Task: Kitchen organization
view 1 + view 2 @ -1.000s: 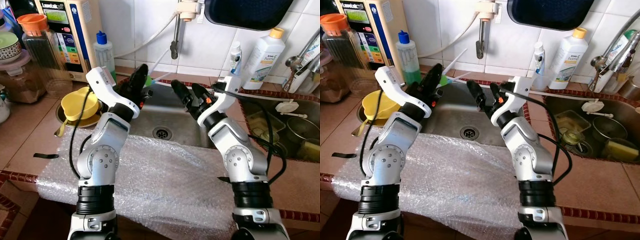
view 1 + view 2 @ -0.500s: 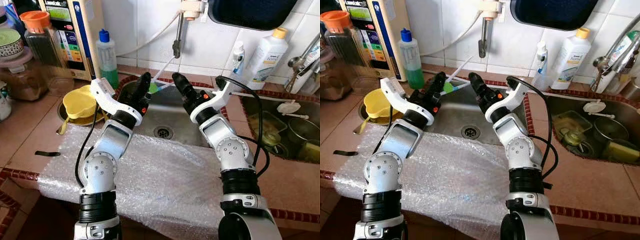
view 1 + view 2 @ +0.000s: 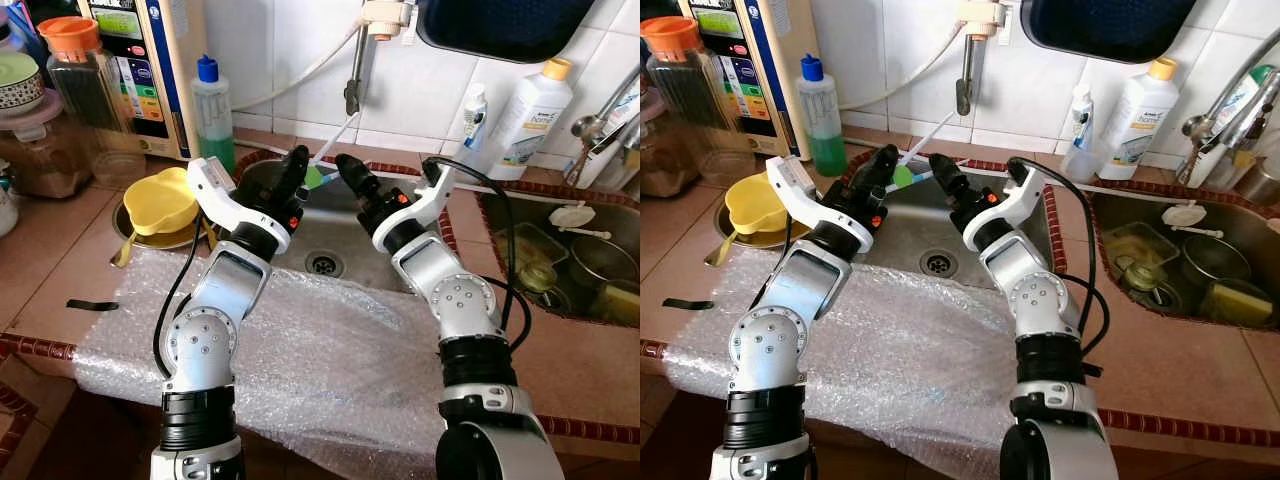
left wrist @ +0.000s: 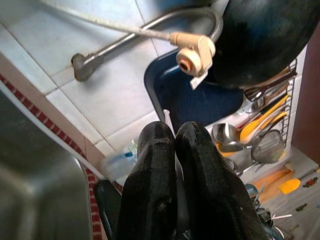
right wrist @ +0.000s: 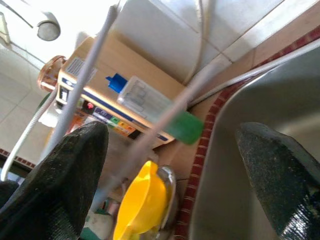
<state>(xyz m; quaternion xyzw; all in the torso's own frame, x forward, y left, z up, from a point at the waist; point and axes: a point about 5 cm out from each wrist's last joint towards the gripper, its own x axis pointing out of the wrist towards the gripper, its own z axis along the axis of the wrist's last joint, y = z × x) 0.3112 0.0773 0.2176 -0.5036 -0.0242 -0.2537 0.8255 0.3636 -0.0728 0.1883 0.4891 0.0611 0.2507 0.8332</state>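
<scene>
One green-ended stick (image 3: 335, 135), slanting up toward wall (image 3: 300, 60), pinched in shut left end effector (image 3: 295, 160); right end effector (image 5: 170, 165) gaping, empty.

Brush (image 3: 322, 160): thin white handle, green head (image 3: 902, 177). Tilted, handle rising toward the tiled wall, head low over the back rim of the sink (image 3: 345, 228). Head sits at the left gripper (image 3: 296, 165); its fingers are pressed together.

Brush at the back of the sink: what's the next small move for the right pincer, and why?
Probably close the right pincer on the brush handle. Its fingers stand open with the white handle crossing between them, while the shut left pincer sits by the green head.
</scene>
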